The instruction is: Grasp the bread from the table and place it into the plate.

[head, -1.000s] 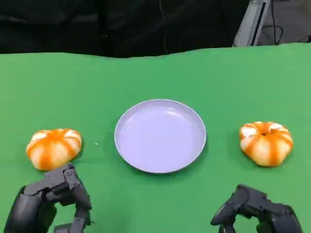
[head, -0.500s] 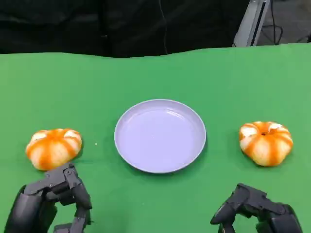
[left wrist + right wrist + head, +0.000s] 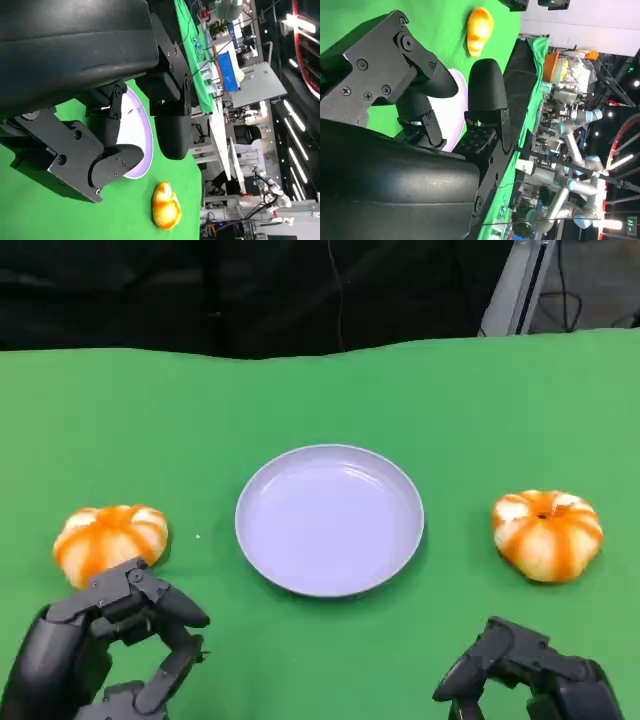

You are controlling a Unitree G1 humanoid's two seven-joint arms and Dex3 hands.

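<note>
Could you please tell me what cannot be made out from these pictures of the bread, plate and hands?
- Right hand: head view, cut off by the lower edge, so its finger spread is unclear.
- Left bread: head view, its near edge is hidden behind the left hand.
- Plate: left wrist view, mostly hidden by the hand's fingers.
- Right bread: its underside is unseen.

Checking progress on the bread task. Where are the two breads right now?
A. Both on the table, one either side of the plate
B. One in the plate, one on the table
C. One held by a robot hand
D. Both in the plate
A: one bread lies left of the plate and the other bread right of it, both on the green table.
</note>
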